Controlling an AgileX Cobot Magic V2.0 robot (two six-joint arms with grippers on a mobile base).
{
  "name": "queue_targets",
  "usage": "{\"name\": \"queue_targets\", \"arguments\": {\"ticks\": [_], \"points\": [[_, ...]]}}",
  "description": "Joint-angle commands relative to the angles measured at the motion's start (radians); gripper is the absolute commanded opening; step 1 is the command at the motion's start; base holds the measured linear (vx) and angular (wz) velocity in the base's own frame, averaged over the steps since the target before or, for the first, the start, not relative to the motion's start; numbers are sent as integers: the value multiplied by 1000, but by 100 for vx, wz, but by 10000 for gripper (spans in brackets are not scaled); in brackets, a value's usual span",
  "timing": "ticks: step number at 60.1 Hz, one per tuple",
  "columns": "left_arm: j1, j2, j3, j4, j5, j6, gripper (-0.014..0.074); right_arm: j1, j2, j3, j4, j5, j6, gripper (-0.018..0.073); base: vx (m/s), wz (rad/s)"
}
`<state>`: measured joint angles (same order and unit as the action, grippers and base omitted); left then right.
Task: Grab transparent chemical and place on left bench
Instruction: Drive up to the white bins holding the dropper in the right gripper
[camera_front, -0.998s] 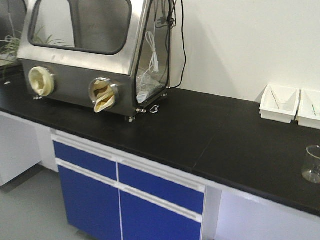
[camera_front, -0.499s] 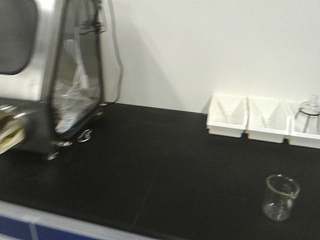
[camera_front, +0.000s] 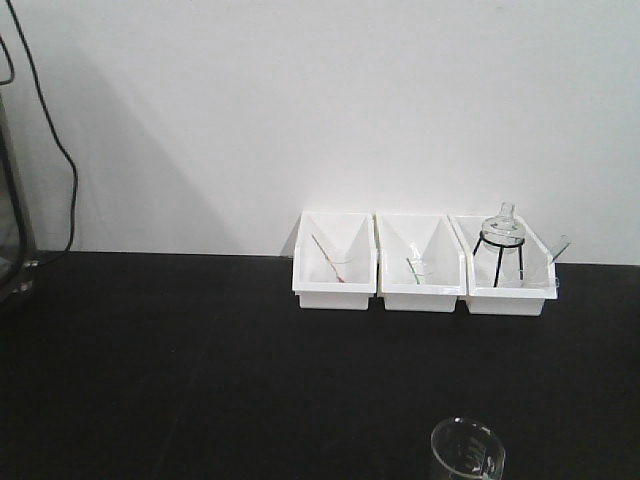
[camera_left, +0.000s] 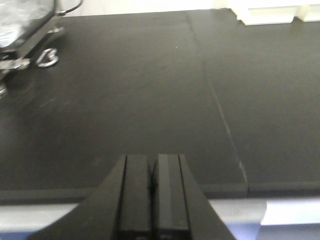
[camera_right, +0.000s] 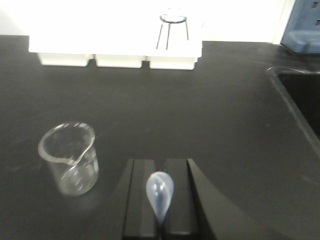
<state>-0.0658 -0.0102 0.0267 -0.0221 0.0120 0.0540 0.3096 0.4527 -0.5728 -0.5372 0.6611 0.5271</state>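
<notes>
As it stands upright, the beaker (camera_right: 70, 159) is clear.

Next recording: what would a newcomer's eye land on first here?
Probably the row of three white bins against the wall at the back of the black countertop, the right-hand one holding a clear flask on a black wire tripod. Next, the clear glass beaker standing upright and alone nearer the front edge, just left of the right gripper, whose closed jaws show a pale bluish teardrop shape at their seam.
</notes>
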Motion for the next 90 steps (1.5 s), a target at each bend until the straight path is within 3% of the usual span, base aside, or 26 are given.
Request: {"name": "queue_targets", "arguments": {"ticks": [1,73,77,90], "points": [[-2,-19,16,-1,-78,-8,-3,-4,6,-32,-37,-67,-2,0,28,-22],[-2,-19,16,-1,-78,-8,-3,-4,6,-32,-41,-88,4,0,11,-9],[-2,-19,16,-1,-78,-8,-3,-4,14,-32,-41,-167,24,0,0,0],[-2,-19,16,-1,-78,-8,-3,-4,191,-32,-45,-776,24,0,0,0]]}}
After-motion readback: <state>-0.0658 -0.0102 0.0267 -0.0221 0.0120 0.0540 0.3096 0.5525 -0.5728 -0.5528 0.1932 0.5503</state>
